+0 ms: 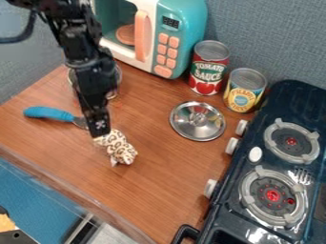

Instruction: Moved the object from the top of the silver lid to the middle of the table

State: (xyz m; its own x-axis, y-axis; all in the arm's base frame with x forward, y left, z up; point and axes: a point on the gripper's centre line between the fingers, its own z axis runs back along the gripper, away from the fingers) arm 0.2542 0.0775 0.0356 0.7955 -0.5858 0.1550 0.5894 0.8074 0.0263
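Cloth (121, 149) is lying mid-table (162, 188), eight o'clock from lid (189, 128) | lid is sitting bare | gripper (100, 136) is meeting cloth's ten-o'clock end, grip impossible to tell | transfer is seemingly finishing, only withdrawal likely remaining

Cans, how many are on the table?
2. A red-labelled can stands beside the toy microwave, and a yellow-labelled can is next to it, near the toy stove. Another might hide behind the robot arm.
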